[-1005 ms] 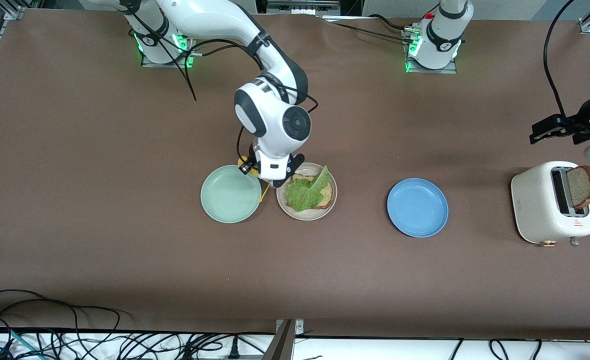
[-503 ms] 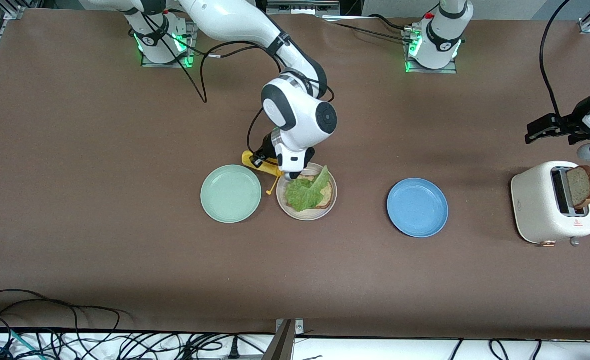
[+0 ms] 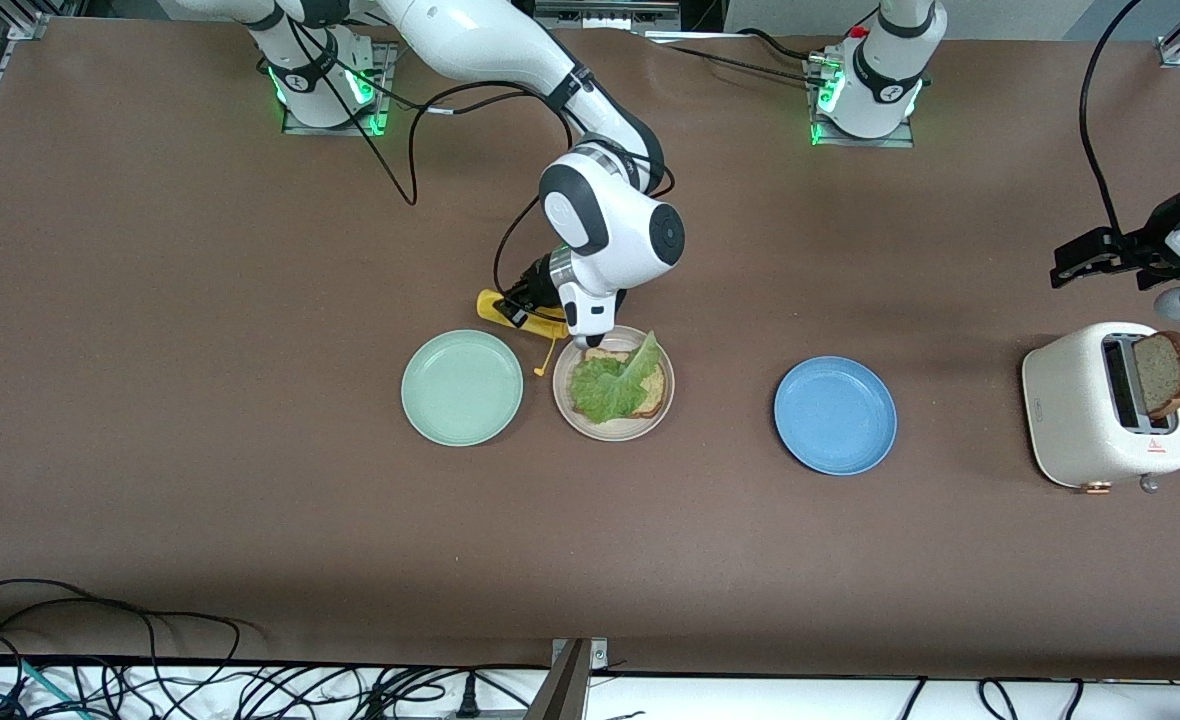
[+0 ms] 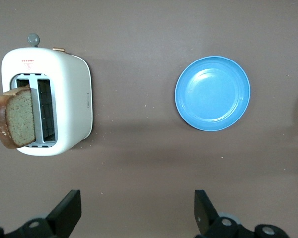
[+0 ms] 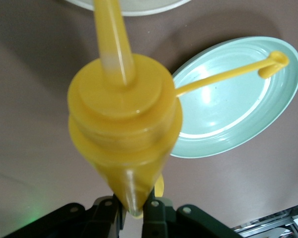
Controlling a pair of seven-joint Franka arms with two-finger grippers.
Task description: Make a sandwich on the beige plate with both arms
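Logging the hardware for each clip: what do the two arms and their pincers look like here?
Both arms are glossy white with black joint sections. The right arm has round black caps at the wrist and loose black cables running along it; green lights glow at both bases. The left pincer has two flat black fingers; the right pincer is black too.

Both arms (image 3: 510, 50) are glossy white shells with black joint bands — the right arm's wrist (image 3: 615, 225) carries a round dark-grey cap. Black cables loop off each arm, and green lights glow at the metal base plates.
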